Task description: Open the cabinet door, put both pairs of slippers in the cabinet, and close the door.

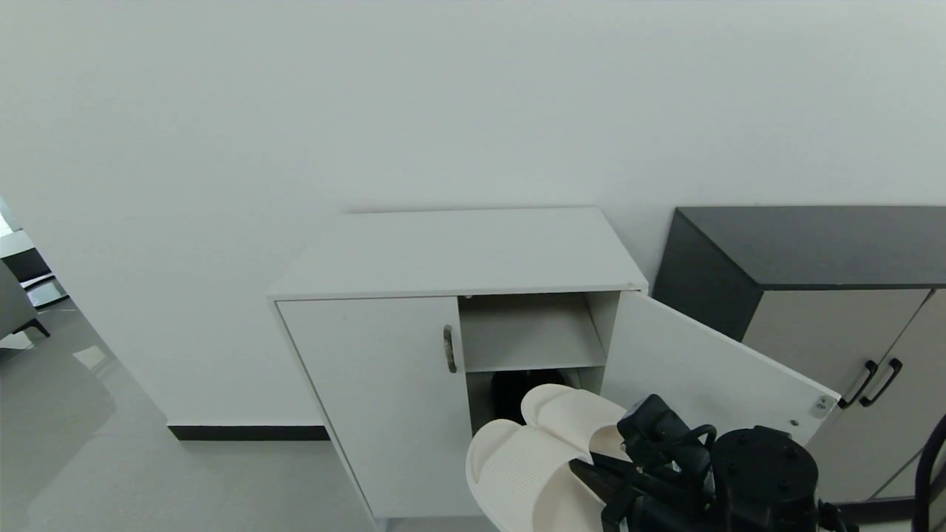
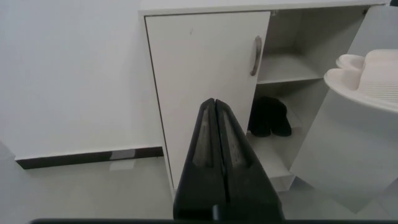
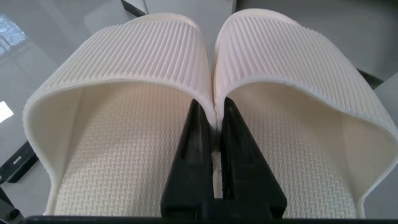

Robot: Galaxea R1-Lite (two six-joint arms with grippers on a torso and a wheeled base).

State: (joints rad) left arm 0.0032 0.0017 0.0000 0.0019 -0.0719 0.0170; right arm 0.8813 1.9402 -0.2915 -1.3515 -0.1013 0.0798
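1. The left hand [image 2: 215, 106] has its two fingers pressed flat together with nothing between them. It hangs low in front of the white cabinet [image 1: 458, 251], out from the closed side.
2. The cabinet's left door [image 1: 369, 384] is closed, with its handle [image 1: 448, 349] upright along the inner edge.
3. Just past that handle the right half is open, and we can see a shelf [image 1: 528, 347] splitting it into an upper and a lower compartment.
4. A pair of black slippers [image 2: 270, 117] sits in the lower compartment, under the shelf and toward the back.
5. The cream slippers [image 1: 532, 451] are up in the air in front of that opening, side by side with toes toward the cabinet. The right hand [image 3: 213, 109] is pinching their two touching inner edges together.
6. The right door [image 1: 702, 369] is swung wide open, off to the right.
7. Beyond it a dark cabinet [image 1: 813, 244] stands against the same wall, its doors closed.
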